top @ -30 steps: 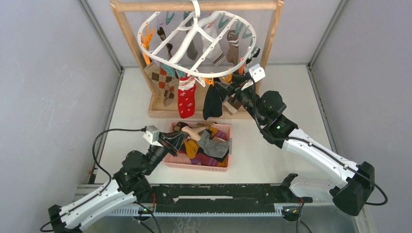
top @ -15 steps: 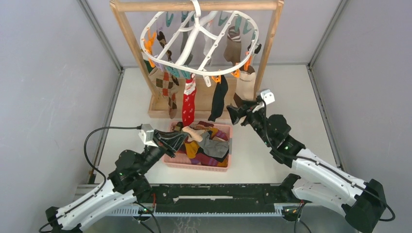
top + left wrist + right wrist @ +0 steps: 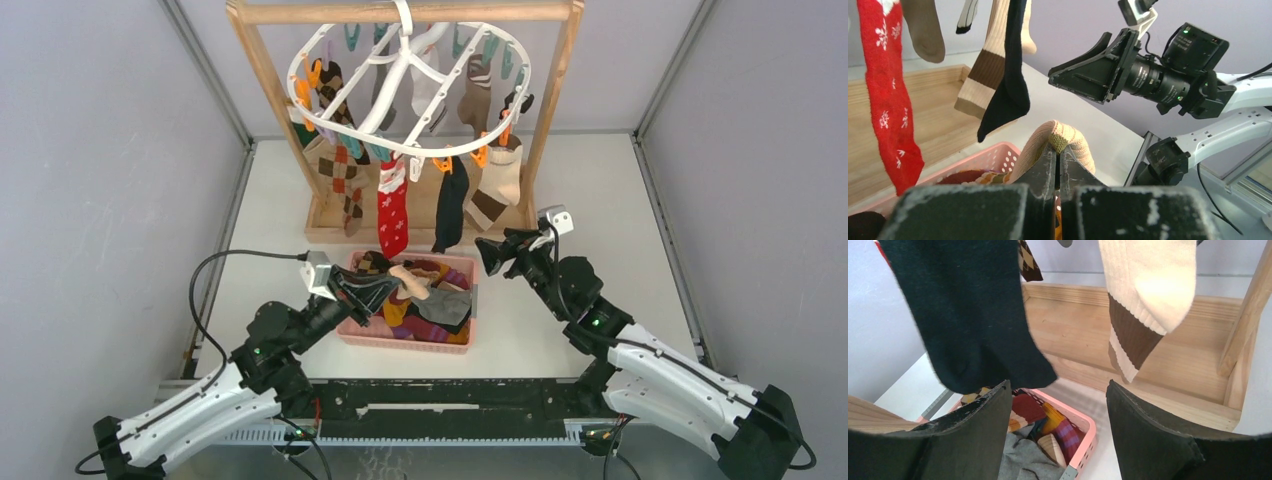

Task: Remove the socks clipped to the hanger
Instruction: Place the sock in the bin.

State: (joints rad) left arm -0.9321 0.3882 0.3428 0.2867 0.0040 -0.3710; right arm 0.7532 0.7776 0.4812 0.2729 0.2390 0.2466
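Note:
The white hanger [image 3: 410, 80] hangs by its hook from the wooden frame, with socks clipped round its ring. At the front hang a red sock [image 3: 393, 205], a black sock [image 3: 450, 205] and a cream sock with brown stripes [image 3: 497, 185]; an argyle one [image 3: 340, 170] hangs at the left. My right gripper [image 3: 487, 252] stands open and empty just below and in front of the cream sock [image 3: 1143, 285] and the black sock [image 3: 968, 315]. My left gripper [image 3: 1057, 160] is shut on a beige sock [image 3: 1068, 145] over the pink basket [image 3: 405, 343].
The pink basket [image 3: 1083, 422] holds several loose socks in grey, mustard, purple and dark red. The wooden frame stand [image 3: 555, 100] has a flat base [image 3: 1168, 370] behind the hanging socks. Grey walls close in both sides of the table.
My right gripper has come down and back from the hanger's front clips and opened wider. The hanger has swung back and is still swinging. The left gripper with the beige sock shifted slightly right.

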